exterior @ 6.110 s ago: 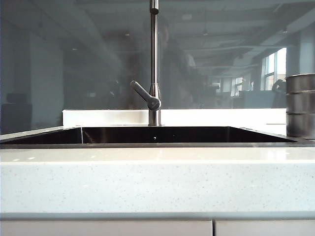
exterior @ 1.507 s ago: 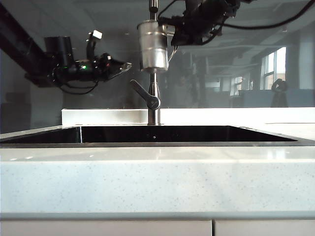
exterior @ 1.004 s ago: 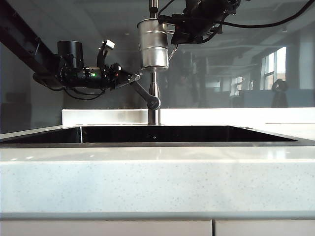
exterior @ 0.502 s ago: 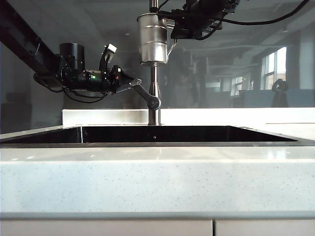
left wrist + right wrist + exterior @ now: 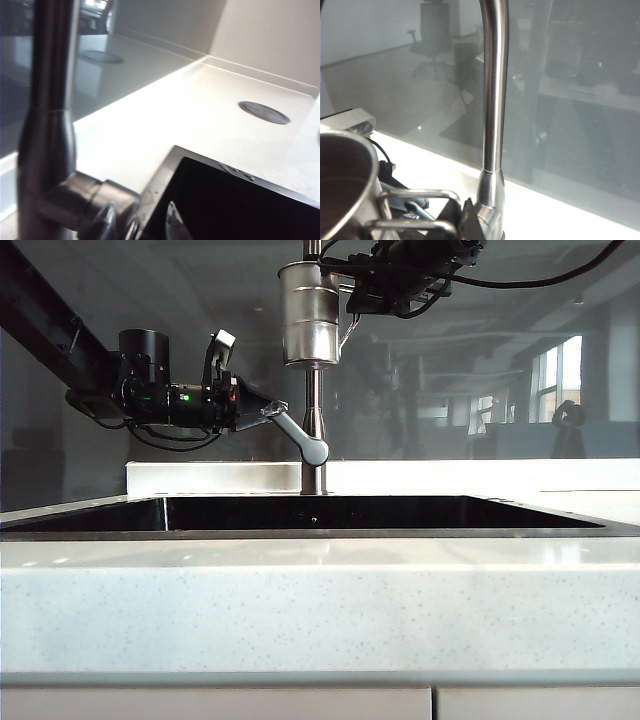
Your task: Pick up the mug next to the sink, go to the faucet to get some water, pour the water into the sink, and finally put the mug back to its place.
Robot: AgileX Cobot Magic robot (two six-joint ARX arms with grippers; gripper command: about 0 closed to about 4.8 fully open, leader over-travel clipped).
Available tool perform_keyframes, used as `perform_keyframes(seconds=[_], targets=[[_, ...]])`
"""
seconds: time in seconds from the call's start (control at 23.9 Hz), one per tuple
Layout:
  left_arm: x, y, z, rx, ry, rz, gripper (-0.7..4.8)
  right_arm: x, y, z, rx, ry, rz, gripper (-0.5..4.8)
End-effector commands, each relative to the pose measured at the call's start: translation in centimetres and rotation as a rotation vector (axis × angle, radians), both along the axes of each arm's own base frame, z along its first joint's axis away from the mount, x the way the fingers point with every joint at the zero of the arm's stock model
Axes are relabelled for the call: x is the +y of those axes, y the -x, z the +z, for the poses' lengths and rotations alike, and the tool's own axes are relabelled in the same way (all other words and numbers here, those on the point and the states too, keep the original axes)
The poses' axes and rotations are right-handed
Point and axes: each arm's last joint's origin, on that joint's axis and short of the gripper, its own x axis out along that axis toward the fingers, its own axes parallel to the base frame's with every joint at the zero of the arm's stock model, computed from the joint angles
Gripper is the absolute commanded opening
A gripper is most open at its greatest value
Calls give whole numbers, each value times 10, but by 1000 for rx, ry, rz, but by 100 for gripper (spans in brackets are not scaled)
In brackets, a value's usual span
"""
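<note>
The shiny steel mug hangs upright high in front of the faucet pipe, above the black sink. My right gripper reaches in from the upper right, shut on the mug's thin wire handle. The right wrist view shows the mug's rim beside the faucet. My left gripper comes level from the left and is open, its fingers straddling the tip of the lever handle. In the left wrist view the left gripper has the knob just ahead of it. The spout itself is out of view.
White speckled counter runs across the front and a low white ledge lies behind the sink. A glass wall stands behind the faucet. The left wrist view shows a round grey cover set in the counter beyond the sink corner.
The mug has left the counter at the far right and is now up by the faucet, slightly higher than a second ago. My left gripper has settled onto the lever's tip.
</note>
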Motion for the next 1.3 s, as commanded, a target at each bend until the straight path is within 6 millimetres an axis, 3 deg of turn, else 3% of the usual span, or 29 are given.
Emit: perform_keyframes(seconds=[0.04, 0.38, 0.8, 1.3], targets=[[-3, 5, 7, -14, 0, -117, 125, -1, 3, 10, -46, -20, -1, -5], [-2, 4, 7, -23, 0, -112, 125, -1, 3, 10, -45, -19, -2, -5], [16, 1, 7, -85, -16, -47, 125, -1, 3, 9, -39, -17, -5, -5], [16, 0, -3, -40, -50, -26, 126, -1, 2, 9, -38, -17, -19, -5]])
